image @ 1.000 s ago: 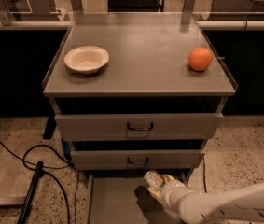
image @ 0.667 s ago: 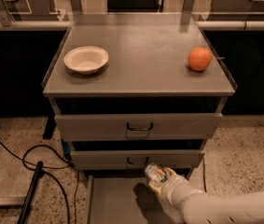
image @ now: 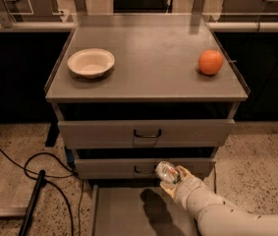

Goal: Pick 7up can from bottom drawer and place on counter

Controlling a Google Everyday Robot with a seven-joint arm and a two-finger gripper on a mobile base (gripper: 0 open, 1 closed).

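Speckled beige terrazzo floor [image: 261, 151] flanks the low gripper [image: 170, 175]. Black cables [image: 33, 200] trail left of it. A pale horizontal rail [image: 256, 27] runs far beyond.

warm, fairly dim light is coming from overhead. the counter [image: 148, 68] is catching most of it and showing a pale sheen toward its far edge. the bowl [image: 91, 63] and the orange [image: 210, 62] are casting short soft shadows close beneath them. the gaps above the upper drawers [image: 146, 132] are sitting in deep black. the gripper [image: 172, 177], low in front of those drawers and clamping the 7up can [image: 165, 170], is throwing a dark blob of shadow onto the bottom drawer [image: 124, 215] floor (just left of the arm [image: 227, 218]). the can is glinting slightly. the sides beside the cabinet are falling off to near black.
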